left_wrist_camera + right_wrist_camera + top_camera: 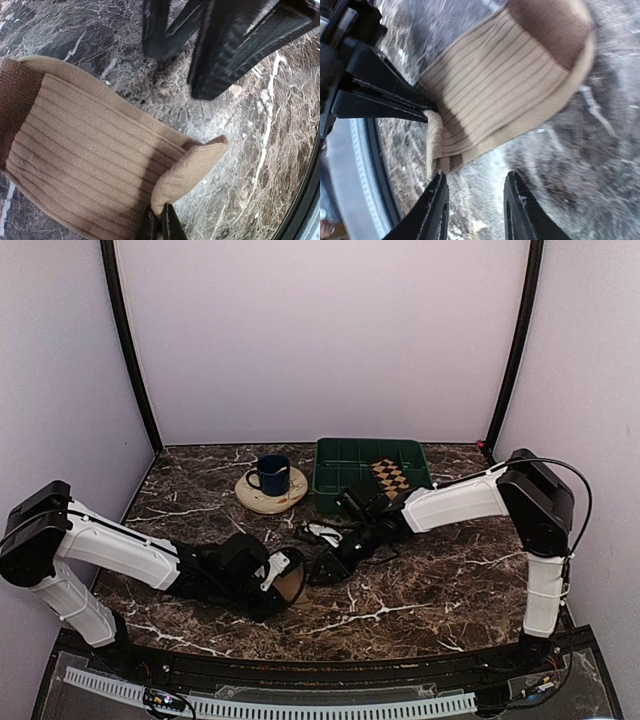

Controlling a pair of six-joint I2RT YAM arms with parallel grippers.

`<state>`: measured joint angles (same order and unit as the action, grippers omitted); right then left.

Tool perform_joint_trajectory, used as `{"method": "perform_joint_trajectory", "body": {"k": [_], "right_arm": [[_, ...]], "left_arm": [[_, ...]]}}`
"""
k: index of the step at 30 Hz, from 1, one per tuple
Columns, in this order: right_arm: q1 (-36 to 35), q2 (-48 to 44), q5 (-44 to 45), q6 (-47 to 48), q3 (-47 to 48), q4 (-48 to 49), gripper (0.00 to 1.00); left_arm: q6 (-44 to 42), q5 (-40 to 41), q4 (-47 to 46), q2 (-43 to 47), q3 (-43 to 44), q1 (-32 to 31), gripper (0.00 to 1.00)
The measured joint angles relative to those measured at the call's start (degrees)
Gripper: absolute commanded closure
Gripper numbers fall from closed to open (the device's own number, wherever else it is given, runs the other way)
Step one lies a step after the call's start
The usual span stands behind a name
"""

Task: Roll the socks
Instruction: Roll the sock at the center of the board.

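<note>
The tan-beige sock (90, 155) lies flat on the dark marble table near the front middle (295, 583). My left gripper (160, 223) is shut on its folded-up end (192, 165), lifting that end over the sock. In the top view the left gripper (283, 575) is at the sock's left. My right gripper (475, 205) is open and empty, its fingers (215, 45) just above the table beside the sock's edge (500, 85). In the top view it (322, 570) is right of the sock. The dark argyle sock (390, 478) lies in the green bin (335, 455).
A blue mug (271, 474) stands on a round cream plate (250, 498) left of the green bin at the back. The table's front edge and black rail (305, 200) run close to the sock. The two grippers are close together.
</note>
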<state>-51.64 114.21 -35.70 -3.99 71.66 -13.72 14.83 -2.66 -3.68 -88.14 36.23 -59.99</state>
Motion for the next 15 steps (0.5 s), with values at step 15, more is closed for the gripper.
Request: {"method": "perform_joint_trajectory", "body": {"k": [15], "right_arm": [[-8.74,-13.16,28.76,1.07,-19.63,18.86,0.66]], "left_arm": [[-1.18,-15.87,6.93,-8.15,9.57,4.76,1.0]]}}
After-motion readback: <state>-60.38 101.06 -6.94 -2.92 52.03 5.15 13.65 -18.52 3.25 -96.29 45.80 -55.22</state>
